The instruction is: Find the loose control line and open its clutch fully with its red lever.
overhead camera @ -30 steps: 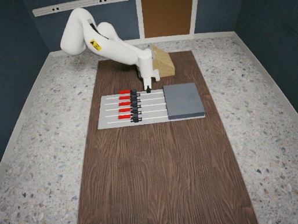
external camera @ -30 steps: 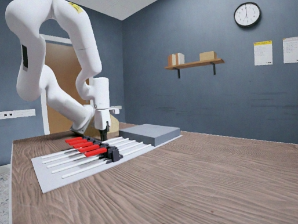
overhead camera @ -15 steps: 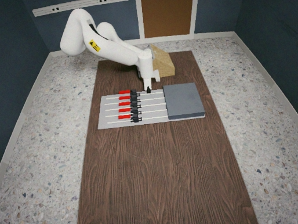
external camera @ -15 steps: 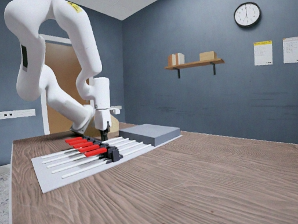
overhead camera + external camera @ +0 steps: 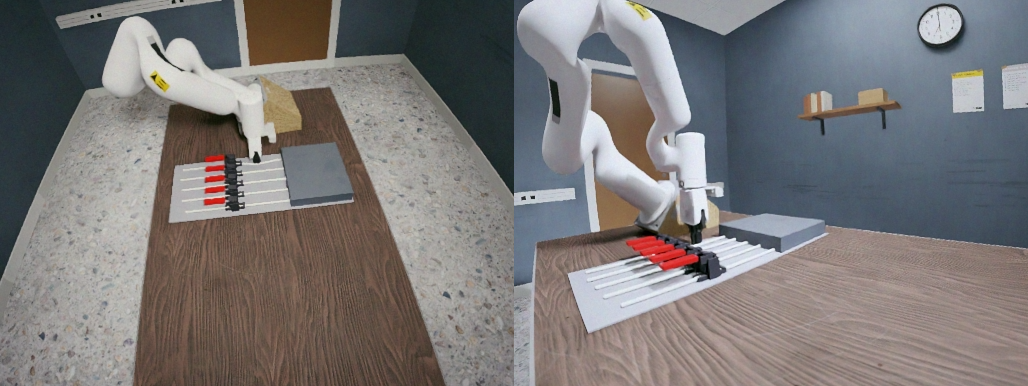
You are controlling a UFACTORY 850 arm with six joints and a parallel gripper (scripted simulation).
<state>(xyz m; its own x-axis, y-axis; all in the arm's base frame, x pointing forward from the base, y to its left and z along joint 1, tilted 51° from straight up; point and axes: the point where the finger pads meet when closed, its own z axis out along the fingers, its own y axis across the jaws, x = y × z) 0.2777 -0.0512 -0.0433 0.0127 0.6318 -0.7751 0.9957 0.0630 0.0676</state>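
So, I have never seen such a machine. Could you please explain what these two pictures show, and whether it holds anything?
The white machine is a robot arm with one end effector, a small pair of black fingers at its tip. One picture looks down from above; the other looks across the wooden table from its side.

On the table lies a pale board. Five white lines run along it into a grey console. Each line passes through a black clutch with a red lever.

The end effector is shut and holds nothing. Its tip is down on the farthest line, between the clutches and the console, and that line looks slightly bent there. A tan block stands behind it.
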